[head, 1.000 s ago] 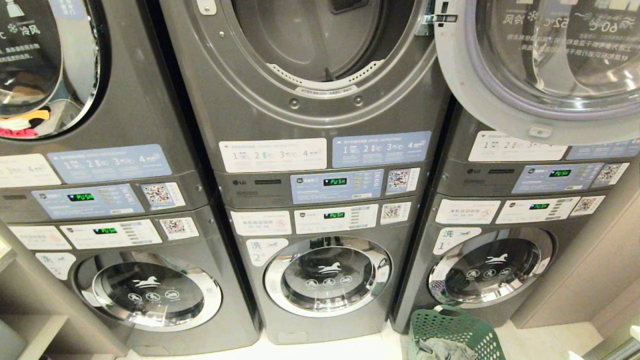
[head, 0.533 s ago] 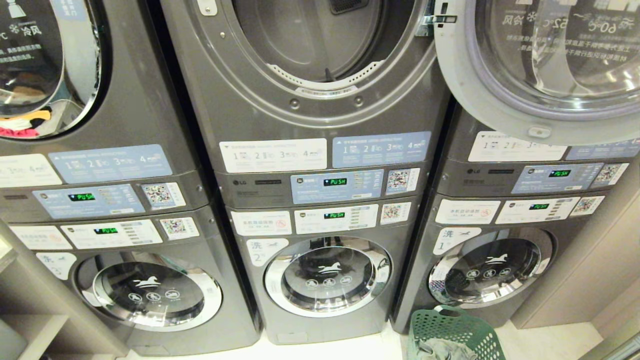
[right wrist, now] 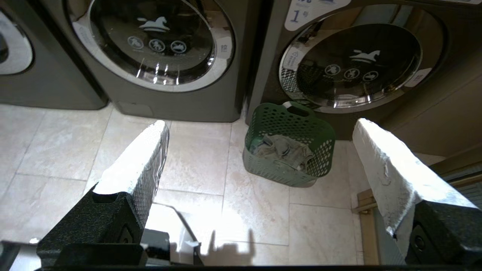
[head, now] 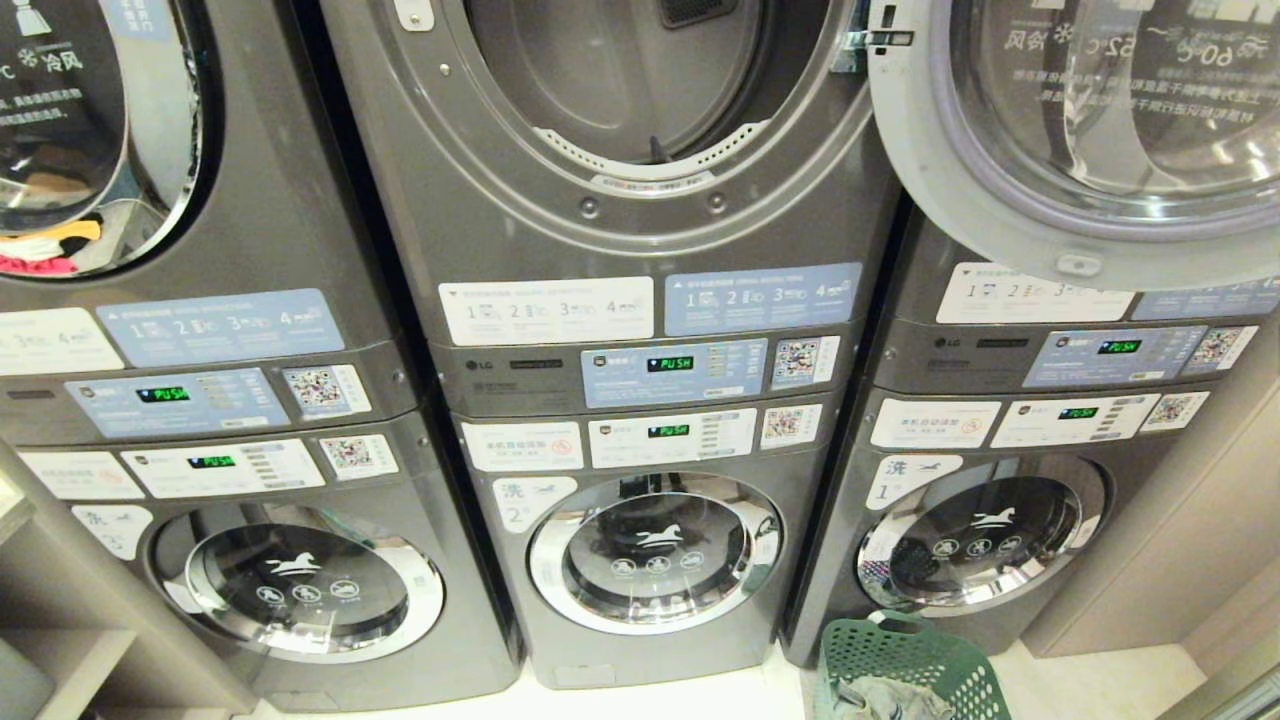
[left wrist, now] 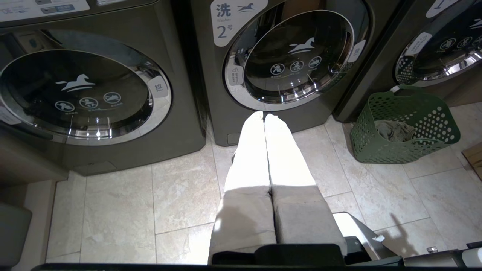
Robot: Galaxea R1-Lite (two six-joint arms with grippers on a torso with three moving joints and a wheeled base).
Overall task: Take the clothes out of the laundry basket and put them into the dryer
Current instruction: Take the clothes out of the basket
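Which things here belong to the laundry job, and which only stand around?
Belong to the job:
- laundry basket
- clothes inside it
- open dryer
- right gripper, open
- left gripper, shut

Only standing around:
- washer 2
- washer 1
- left dryer, closed

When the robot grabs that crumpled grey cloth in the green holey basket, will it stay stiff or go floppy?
Probably floppy: the crumpled grey cloth lies in soft folds, so it should droop. It looks light. It might snag on the green lattice-walled plastic basket.

Three grey stacked washer-dryer units (head: 640,400) side by side, control panels (head: 672,372) lit green. Pale stone tile floor (left wrist: 180,195). Wooden panelling (head: 1180,560) at right; shelf unit (head: 60,640) at left. Bright overhead glare.
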